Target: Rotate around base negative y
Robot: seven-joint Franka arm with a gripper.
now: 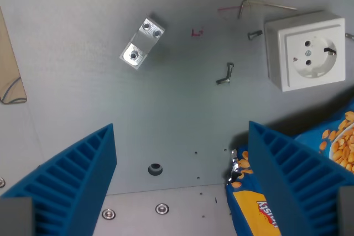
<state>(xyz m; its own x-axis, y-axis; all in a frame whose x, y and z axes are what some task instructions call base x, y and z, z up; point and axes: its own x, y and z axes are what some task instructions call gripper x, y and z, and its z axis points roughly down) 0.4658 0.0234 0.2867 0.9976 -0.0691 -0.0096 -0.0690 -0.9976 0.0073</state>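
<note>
The wrist view looks straight down on a grey metal desk (182, 120), with the two blue ribbed fingers (83, 175) spread wide apart at the bottom corners and nothing between them, so the gripper (182, 183) is released and empty. Near the top, towards the wrist view's left, a small aluminium block (142, 43) with screw holes lies flat and tilted on the desk, well apart from the fingers. At the wrist view's upper right sits a white wall socket (307, 51), with a bent hex key (260, 5) just above it and a small screw (255, 35) beside its left edge. Another small metal fastener, possibly a pair of screws (225, 74), lies between block and socket. A blue peanut packet (332, 147) lies at lower right, partly hidden behind the right finger. A beige strip (11, 70) shows at the left edge.
</note>
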